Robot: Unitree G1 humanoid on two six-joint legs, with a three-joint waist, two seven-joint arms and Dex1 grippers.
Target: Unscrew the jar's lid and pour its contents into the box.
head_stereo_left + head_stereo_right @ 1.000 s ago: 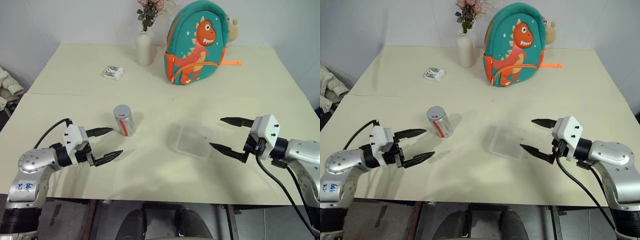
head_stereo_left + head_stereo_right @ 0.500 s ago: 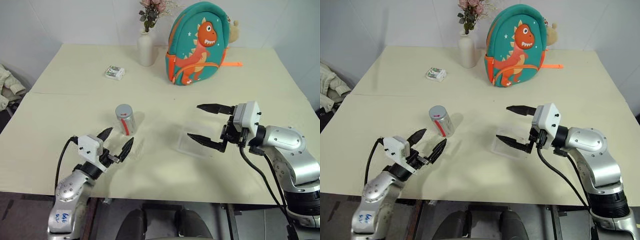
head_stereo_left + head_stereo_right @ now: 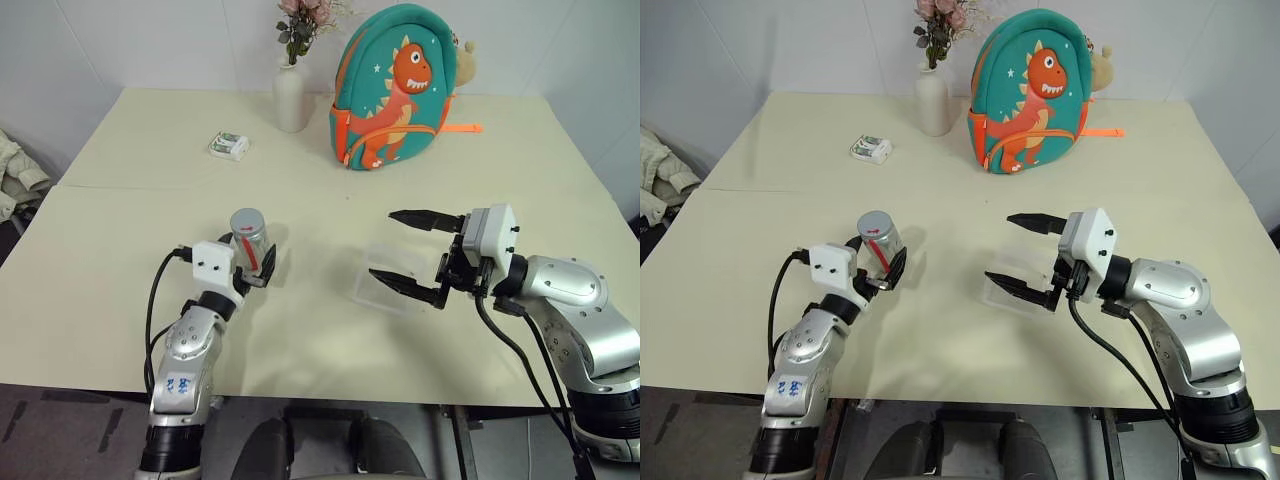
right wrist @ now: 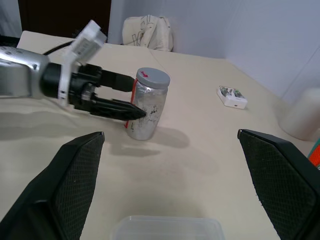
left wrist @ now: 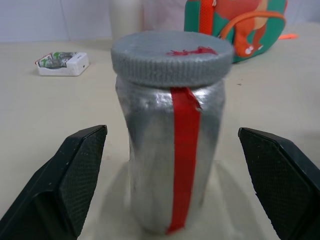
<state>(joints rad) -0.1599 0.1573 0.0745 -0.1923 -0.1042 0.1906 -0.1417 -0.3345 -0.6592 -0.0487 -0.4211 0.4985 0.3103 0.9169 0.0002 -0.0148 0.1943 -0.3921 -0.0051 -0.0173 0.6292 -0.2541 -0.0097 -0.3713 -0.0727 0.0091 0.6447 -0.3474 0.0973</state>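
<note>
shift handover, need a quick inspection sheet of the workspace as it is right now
surface: cream table, no spills seen
job's things: jar upright, lid on; box right of it
clutter: white vase, dinosaur backpack, small packet at the back
grippers: left gripper open, fingers either side of the jar; right gripper open above the box
cables: black cable along the left arm
surroundings: white wall
</note>
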